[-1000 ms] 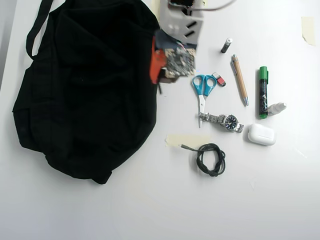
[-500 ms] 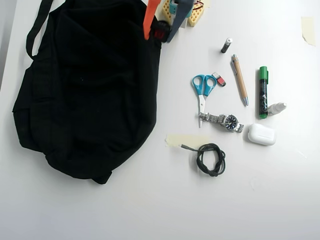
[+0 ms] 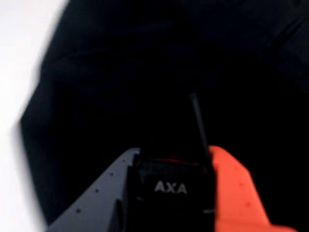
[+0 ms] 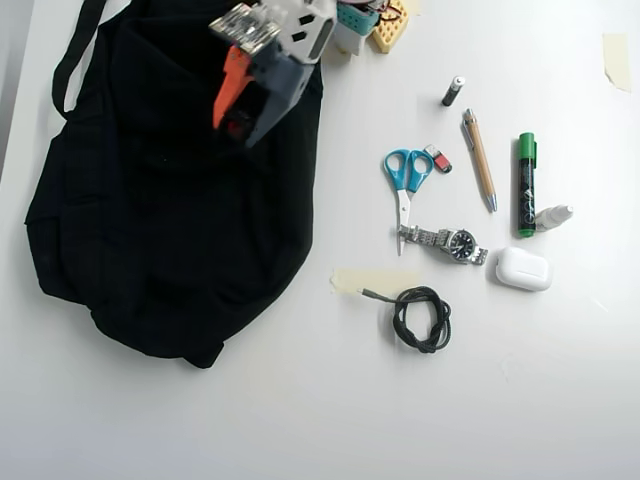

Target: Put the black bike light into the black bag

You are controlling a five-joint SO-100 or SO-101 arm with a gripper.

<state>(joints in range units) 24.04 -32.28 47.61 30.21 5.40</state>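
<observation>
Gripped between the hand's grey finger and orange finger is the black bike light, a small dark block with white letters "AXA" on its face and a thin dark strap rising from its top in the blurred wrist view. Seen from overhead, the hand hangs over the upper part of the black bag, with the light visible only as a dark spot between the fingers. This bag is a large soft fabric shape filling the left half of the white table, its long strap looping toward the top left corner. Everything else lies to the right of the bag, well apart from the hand. A coiled black cable sits beside a strip of pale tape. Above them lie a silver wristwatch and blue-handled scissors. Farther right are a white earbud case, a green marker and a wooden pen. Smallest are a little red and black item next to the scissors and a short black cylinder with a silver tip near the top.
</observation>
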